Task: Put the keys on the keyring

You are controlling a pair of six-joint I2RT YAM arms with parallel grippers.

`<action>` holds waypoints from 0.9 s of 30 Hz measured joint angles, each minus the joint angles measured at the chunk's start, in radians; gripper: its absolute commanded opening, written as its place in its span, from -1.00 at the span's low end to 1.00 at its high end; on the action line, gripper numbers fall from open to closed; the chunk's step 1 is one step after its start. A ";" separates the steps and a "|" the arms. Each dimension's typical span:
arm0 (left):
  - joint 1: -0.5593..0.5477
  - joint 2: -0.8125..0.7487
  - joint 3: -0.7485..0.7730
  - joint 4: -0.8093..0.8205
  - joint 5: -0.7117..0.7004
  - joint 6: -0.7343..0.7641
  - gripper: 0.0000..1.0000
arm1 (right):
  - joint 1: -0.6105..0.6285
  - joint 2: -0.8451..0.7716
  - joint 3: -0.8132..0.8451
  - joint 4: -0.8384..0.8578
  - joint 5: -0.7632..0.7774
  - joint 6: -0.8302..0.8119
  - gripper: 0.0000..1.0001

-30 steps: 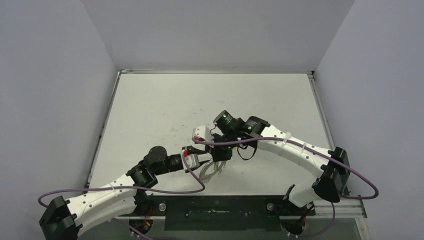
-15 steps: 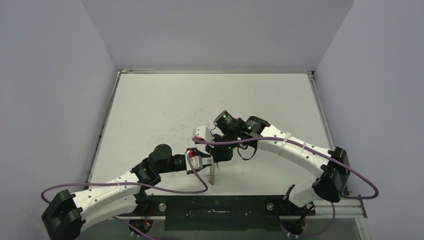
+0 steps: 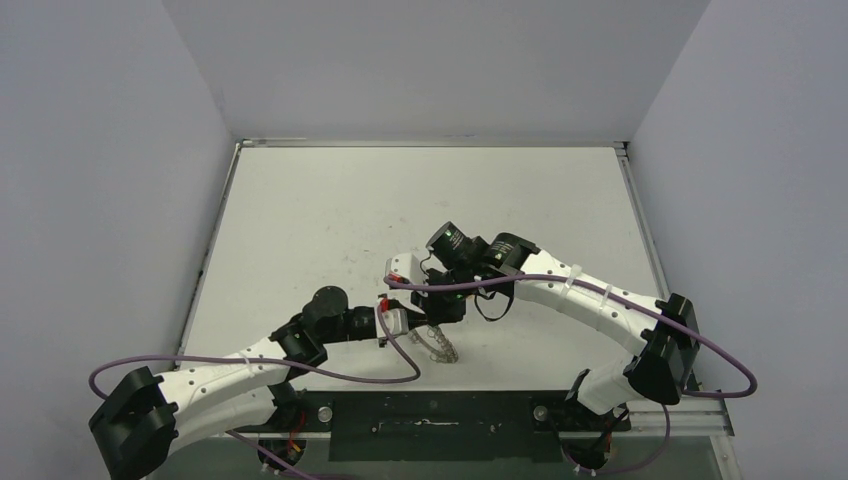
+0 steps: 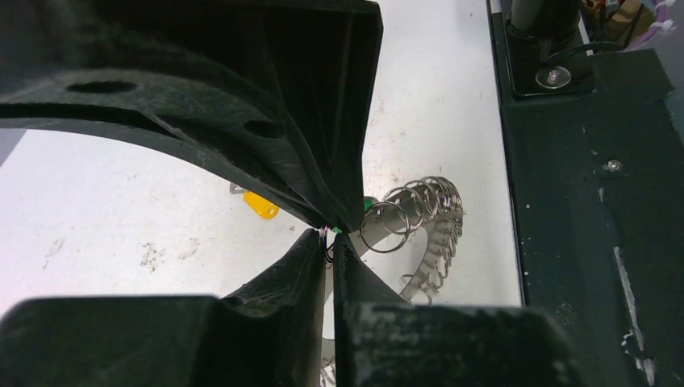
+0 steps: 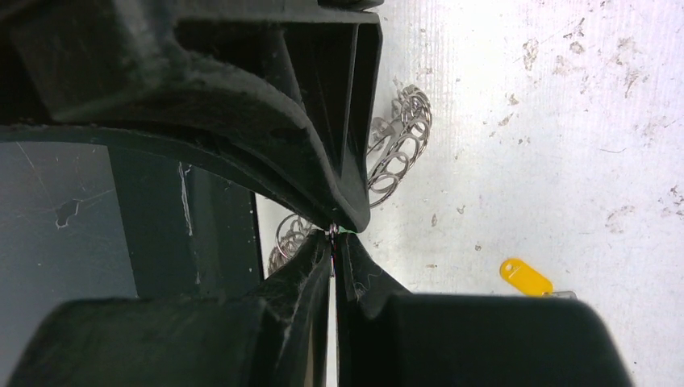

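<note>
Over the bench (image 4: 121,201), the left fingers (image 4: 298,260) pinched the keyring (image 4: 419,210); the right fingers (image 5: 310,260) seemed to pinch the green key (image 4: 367,205) at its loops, needing steady alignment. The yellow key (image 4: 260,205) lay nearby.

The top camera looks steeply down from behind the arms (image 3: 580,290); both close-up wrist cameras share the flat silver wire-looped keyring (image 4: 419,218), seemingly from opposite sides.

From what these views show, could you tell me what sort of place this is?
Probably a robotics lab test cell: a white table walled by plain grey panels, two cabled arms bolted at its near edge, a keyring between them.
</note>
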 measured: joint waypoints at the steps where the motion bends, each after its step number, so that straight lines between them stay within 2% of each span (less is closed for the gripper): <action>1: 0.000 0.002 0.000 0.003 0.002 -0.002 -1.00 | 0.000 0.000 0.000 -0.001 0.002 0.000 -1.00; 3: 0.001 0.002 0.000 0.005 0.002 -0.006 -1.00 | 0.000 0.001 0.000 -0.002 0.002 -0.001 -1.00; 5: 0.001 0.002 0.000 0.004 0.002 -0.010 -1.00 | 0.001 0.002 0.000 -0.002 0.004 -0.001 -0.91; 10: 0.001 -0.006 -0.006 0.008 -0.013 -0.016 -1.00 | 0.000 0.000 -0.003 0.014 0.011 0.009 -0.20; 11: 0.001 -0.012 -0.014 0.015 -0.018 -0.019 -1.00 | -0.002 -0.006 -0.013 0.035 0.011 0.012 -0.16; 15: 0.000 -0.039 -0.071 0.081 -0.029 -0.045 -1.00 | -0.037 -0.072 -0.099 0.152 -0.011 0.020 -0.13; 22: 0.000 -0.059 -0.162 0.229 -0.061 -0.091 -1.00 | -0.179 -0.235 -0.269 0.345 -0.132 0.050 -0.14; 27: 0.000 -0.066 -0.208 0.341 -0.085 -0.122 -1.00 | -0.183 -0.249 -0.293 0.421 -0.230 0.039 -0.23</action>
